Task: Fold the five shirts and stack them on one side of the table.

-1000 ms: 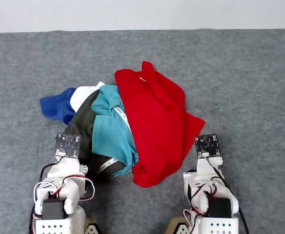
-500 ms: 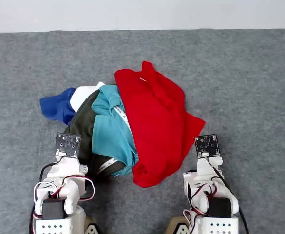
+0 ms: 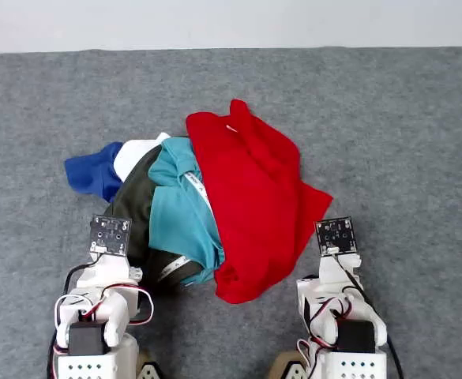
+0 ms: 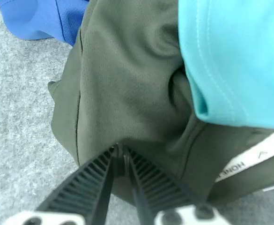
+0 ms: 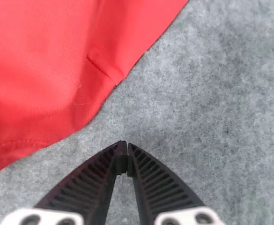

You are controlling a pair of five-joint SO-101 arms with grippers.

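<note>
- The grey table (image 3: 404,126) carries five unfolded shirts heaped at its middle.
- The red shirt (image 3: 254,197) lies on top, on the right arm's side.
- The teal shirt (image 3: 183,209) overlaps the dark green shirt (image 3: 136,209).
- The blue shirt (image 3: 92,170) and the white shirt (image 3: 134,154) poke out at the left.
- The left claw (image 4: 120,152), pinched together and empty, is over the dark green shirt.
- The right claw (image 5: 122,151), likewise closed, is over bare table just beside the red shirt's edge.

table (image 3: 404,134) top: grey felt-like cloth, rough & matt. red shirt (image 3: 254,197): smooth matt knit. olive shirt (image 4: 122,89): fine mesh-like weave. teal shirt (image 4: 230,56): smooth, stitched hem. left gripper (image 4: 121,151) & right gripper (image 5: 122,149): black ribbed plastic, matt.
</note>
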